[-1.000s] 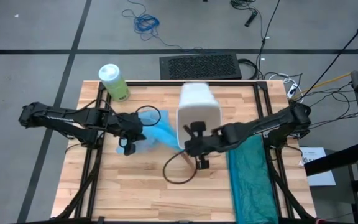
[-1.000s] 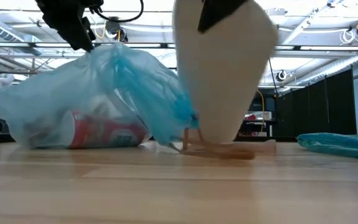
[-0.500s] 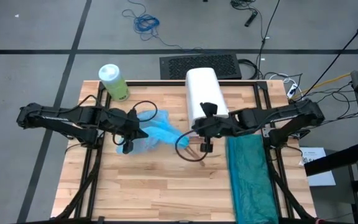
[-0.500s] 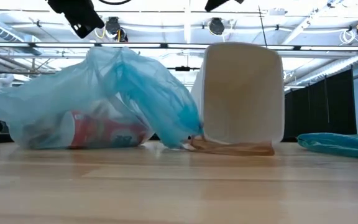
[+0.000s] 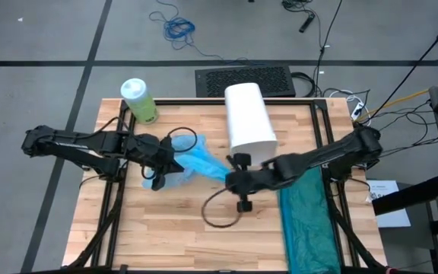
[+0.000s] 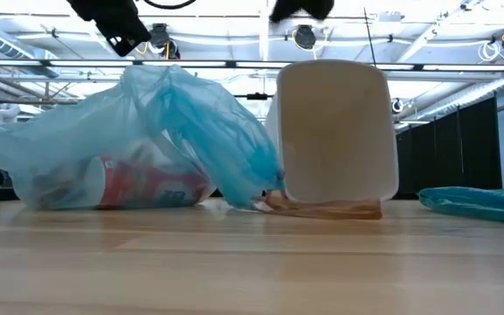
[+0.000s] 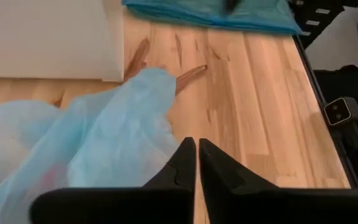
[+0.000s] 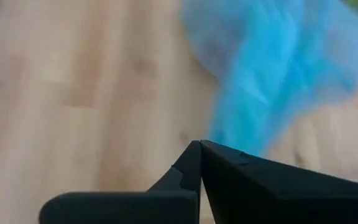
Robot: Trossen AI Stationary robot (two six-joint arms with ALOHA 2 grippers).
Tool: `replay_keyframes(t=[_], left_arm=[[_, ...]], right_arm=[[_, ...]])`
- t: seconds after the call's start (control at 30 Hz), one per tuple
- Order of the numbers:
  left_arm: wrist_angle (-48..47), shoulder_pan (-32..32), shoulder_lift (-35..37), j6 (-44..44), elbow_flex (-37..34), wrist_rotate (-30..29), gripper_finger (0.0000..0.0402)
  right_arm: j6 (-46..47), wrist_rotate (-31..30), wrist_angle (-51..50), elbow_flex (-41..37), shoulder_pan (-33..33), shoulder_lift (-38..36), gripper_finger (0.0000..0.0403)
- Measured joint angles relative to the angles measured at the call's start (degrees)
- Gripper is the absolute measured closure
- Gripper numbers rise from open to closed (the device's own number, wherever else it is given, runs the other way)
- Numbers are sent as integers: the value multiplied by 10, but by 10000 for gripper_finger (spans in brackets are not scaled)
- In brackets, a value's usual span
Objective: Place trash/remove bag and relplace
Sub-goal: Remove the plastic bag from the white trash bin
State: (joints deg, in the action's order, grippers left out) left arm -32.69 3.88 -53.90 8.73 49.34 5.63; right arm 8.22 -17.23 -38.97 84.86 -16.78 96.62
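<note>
The light blue bag (image 5: pixel 192 164) lies slumped on the table left of centre, and trash shows through it, such as a red container (image 6: pixel 147 188). Brown paper (image 6: pixel 322 208) lies under the near end of the white wastebasket (image 5: pixel 249 118), which rests on its side. My left gripper (image 7: pixel 196 155) is shut and hangs just above the bag's top (image 6: pixel 147 74), with the plastic beside its finger. My right gripper (image 8: pixel 199 149) is shut, in the air near the basket's near end, pointing at the bag.
A green bottle with a white cap (image 5: pixel 139 100) stands at the far left corner. A darker teal bag (image 5: pixel 306 221) lies along the right edge. A dark cable loop (image 5: pixel 219 211) hangs over the near middle, where the wood is bare.
The wastebasket, a second ago tipped up off the table at my right gripper, has dropped onto its side and lies still. My right gripper has come away from it toward the near edge. My left gripper has risen off the bag's top, which stays bunched up.
</note>
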Motion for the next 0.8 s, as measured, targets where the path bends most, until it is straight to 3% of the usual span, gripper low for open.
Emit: replay_keyframes(t=[0.07, 0.27, 0.5, 0.7, 0.8], left_arm=[[0, 0, 11, 7, 0, -2, 397], [-7, 0, 58, 15, 0, -17, 400], [-6, 0, 102, 15, 0, -17, 401], [-2, 0, 109, 19, 0, -5, 401], [-1, 0, 93, 12, 0, 6, 401]], right_arm=[[17, -26, -13, 0, 6, 23, 403], [41, -17, 48, 0, 36, 96, 403], [48, -19, 182, 0, 91, 158, 403], [19, -17, 311, 1, 135, 172, 403], [-23, -25, 321, 0, 135, 156, 403]])
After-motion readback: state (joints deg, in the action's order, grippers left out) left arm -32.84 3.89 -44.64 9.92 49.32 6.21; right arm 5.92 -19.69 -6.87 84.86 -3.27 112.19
